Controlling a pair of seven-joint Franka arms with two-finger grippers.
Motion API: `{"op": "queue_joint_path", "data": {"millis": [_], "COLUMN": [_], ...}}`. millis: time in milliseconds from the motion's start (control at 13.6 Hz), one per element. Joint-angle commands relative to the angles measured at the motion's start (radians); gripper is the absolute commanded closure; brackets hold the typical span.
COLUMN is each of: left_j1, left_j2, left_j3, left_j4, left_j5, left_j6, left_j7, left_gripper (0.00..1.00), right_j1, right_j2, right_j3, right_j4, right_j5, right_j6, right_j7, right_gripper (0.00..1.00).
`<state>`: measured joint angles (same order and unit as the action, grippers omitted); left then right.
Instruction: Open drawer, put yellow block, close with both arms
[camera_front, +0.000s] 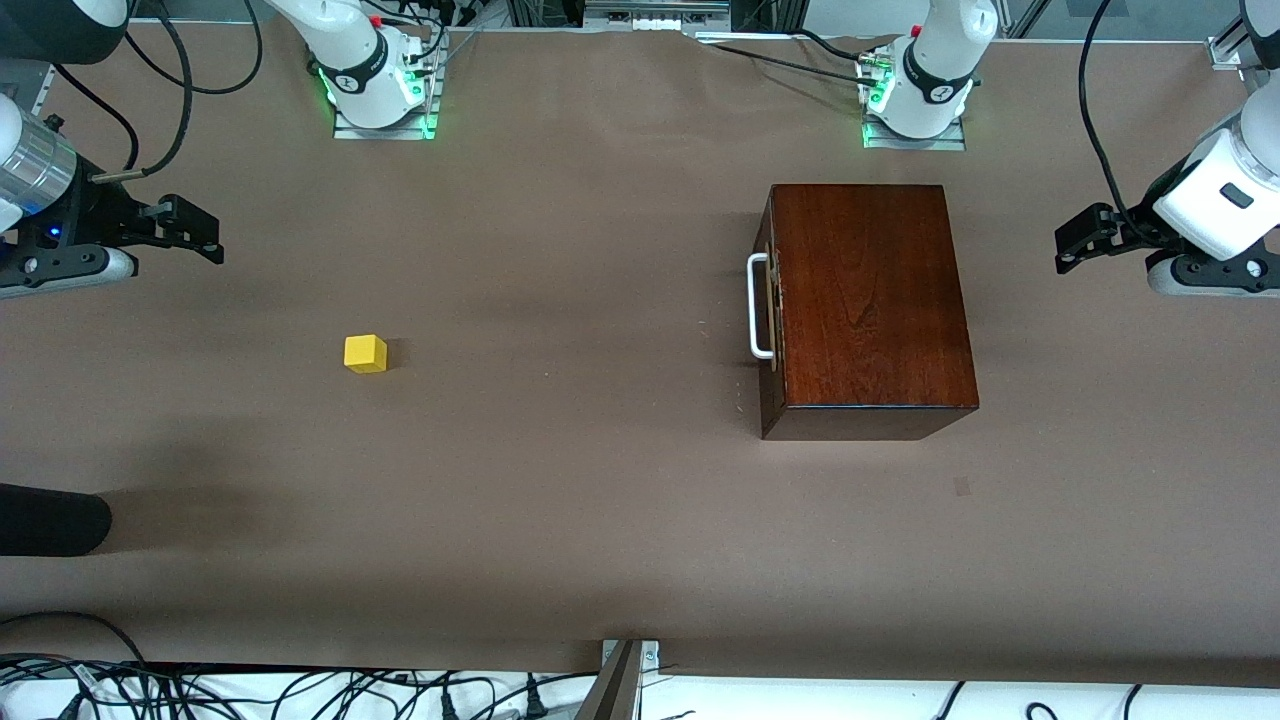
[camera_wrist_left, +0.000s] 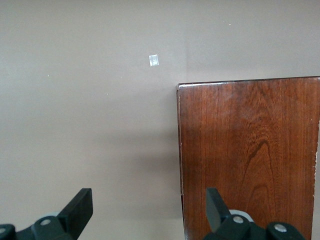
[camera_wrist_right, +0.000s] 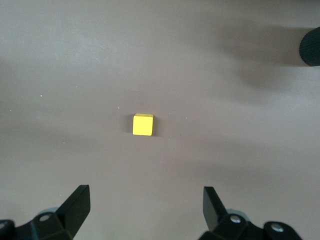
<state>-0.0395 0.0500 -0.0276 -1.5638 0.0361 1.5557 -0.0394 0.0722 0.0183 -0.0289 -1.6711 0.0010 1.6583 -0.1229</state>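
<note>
The yellow block (camera_front: 365, 354) sits alone on the brown table (camera_front: 560, 520), at nine o'clock from the wooden box (camera_front: 868, 300), whose drawer (camera_front: 771, 305) is closed. The right gripper (camera_front: 205, 232) and left gripper (camera_front: 1072, 243) hover at the table's ends, both spread wide, grasping nothing.

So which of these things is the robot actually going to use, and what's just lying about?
For the job:
- wooden box, its drawer shut, white handle
- yellow block, on the table toward the right arm's end
- left gripper and right gripper, both open and empty

Just lying about:
- black rounded object at the table's edge
- small tape square
</note>
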Motion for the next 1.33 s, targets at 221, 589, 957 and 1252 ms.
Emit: {"op": "queue_joint_path", "data": {"millis": [221, 589, 957, 1252], "left_j1": [-0.002, -0.002, -0.010, -0.042], "left_j2": [0.017, 0.016, 0.022, 0.074], "left_j3": [0.002, 0.000, 0.000, -0.015], "left_j4": [0.039, 0.039, 0.042, 0.042], "left_j5": [-0.001, -0.013, -0.007, -0.008], "left_j6": [-0.005, -0.037, -0.042, -0.043], "left_j7": [0.016, 0.023, 0.030, 0.029], "left_gripper": [0.00, 0.00, 0.00, 0.00], "right_j1": [-0.002, -0.002, -0.002, -0.002], "right_j2": [0.002, 0.002, 0.002, 0.003], "right_j3": [0.000, -0.005, -0.006, -0.006], "right_j4": [0.017, 0.017, 0.017, 0.017], "right_j5": [0.010, 0.010, 0.010, 0.010], "right_j6": [-0.017, -0.018, -0.018, -0.017], "right_j7": [-0.009, -0.009, -0.009, -0.009], "right_gripper": [0.00, 0.00, 0.00, 0.00]}}
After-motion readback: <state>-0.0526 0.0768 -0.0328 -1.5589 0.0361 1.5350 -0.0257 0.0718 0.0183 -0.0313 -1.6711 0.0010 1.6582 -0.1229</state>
